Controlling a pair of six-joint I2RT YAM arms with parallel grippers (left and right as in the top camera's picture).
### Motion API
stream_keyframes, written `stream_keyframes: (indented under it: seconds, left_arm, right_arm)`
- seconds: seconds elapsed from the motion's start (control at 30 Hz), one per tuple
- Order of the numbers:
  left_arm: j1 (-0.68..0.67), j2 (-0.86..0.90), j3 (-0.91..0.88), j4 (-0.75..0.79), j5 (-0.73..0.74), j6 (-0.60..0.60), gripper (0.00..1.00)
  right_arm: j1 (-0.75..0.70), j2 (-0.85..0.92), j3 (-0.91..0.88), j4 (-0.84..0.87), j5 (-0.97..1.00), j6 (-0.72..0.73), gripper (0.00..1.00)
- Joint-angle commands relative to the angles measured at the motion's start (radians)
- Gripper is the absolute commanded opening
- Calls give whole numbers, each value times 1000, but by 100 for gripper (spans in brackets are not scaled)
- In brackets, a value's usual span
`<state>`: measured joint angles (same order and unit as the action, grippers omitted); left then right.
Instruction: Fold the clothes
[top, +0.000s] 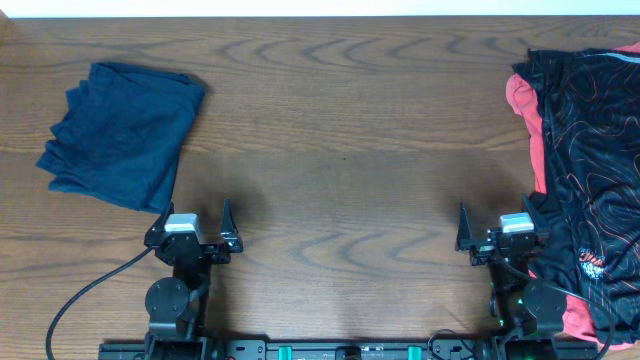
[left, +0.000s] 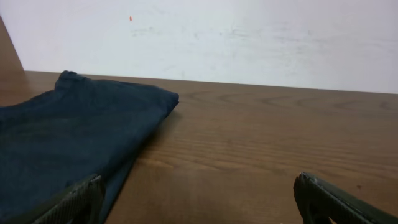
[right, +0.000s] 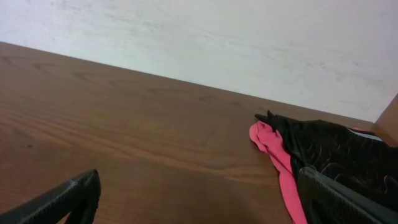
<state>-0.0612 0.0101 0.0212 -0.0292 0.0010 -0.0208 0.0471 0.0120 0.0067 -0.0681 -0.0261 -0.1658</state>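
- The wooden table (top: 340, 130) fills the overhead view, its grain running side to side. A pale wall borders it at 12 o'clock.
- A black garment (top: 590, 170) with thin orange contour lines and a pink-red lining lies spread and rumpled at 3 o'clock. It runs off the right edge of the picture and down toward 5 o'clock. In the right wrist view its pink edge (right: 277, 165) lies flat on the wood, ahead and to the right.
- The navy-blue clothes (top: 125, 135) lie at 10 o'clock as a flat, roughly rectangular bundle, tilted, with layered edges on its left side. It may be one folded piece or several stacked; the view does not settle that. In the left wrist view the cloth (left: 68, 143) lies ahead and to the left, reaching close to the left finger.
- The left gripper (top: 193, 222) sits at 7 o'clock, just beside the lower corner of the navy bundle, jaws spread wide and holding nothing.
- The right gripper (top: 500, 228) sits at 5 o'clock, jaws likewise wide apart and empty, its base against the black garment's edge.
- A black cable (top: 85, 295) curves from the left arm toward 8 o'clock.
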Motion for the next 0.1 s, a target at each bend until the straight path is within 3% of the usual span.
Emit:
stream_keyframes:
  seconds: [0.0,0.07]
  left_arm:
    - [5,-6,-17,-43,-9,17,98]
    - [5,-6,-17,-43,-9,17,98]
  right_arm:
    - [-10,-6,-1,-4,0,-7,99]
    - [-10,-6,-1,-4,0,-7,99]
